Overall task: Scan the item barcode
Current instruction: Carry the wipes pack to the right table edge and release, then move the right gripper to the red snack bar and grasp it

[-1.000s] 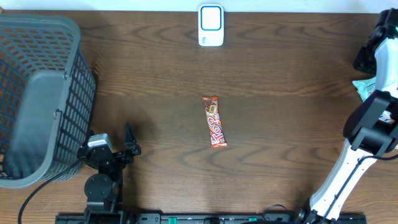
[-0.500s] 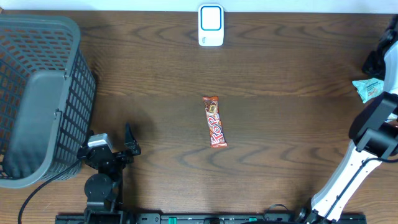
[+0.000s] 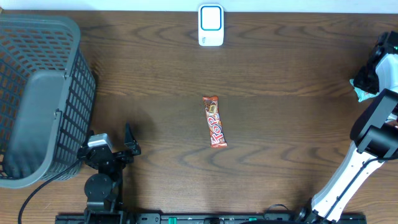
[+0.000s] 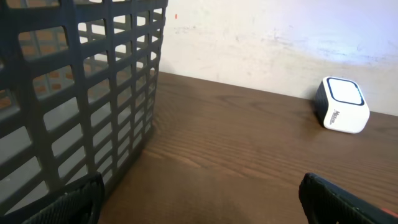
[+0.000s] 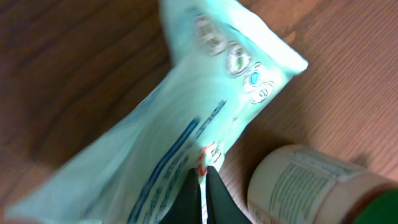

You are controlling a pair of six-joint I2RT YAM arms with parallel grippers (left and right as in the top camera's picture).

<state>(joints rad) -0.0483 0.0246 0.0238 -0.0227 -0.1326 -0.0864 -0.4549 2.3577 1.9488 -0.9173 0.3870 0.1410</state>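
While the left tool (image 3: pixel 130 140) rests at the near left of the table (image 3: pixel 286 143) with its jaws spread wide and nothing between them, just beside the grey mesh basket (image 3: pixel 79 99), the right tool (image 5: pixel 203 182) is pinched shut on nothing just over a pale teal packet (image 5: pixel 186 99) at the table's right edge. A round labelled jar (image 5: pixel 305 183) lies just beside that packet. Farther out, in the middle of the table, a red candy bar (image 3: pixel 214 122) lies flat, well apart from both tools. At the far edge, centred, sits the white scanner (image 3: pixel 211 25), its blue-rimmed window facing up.
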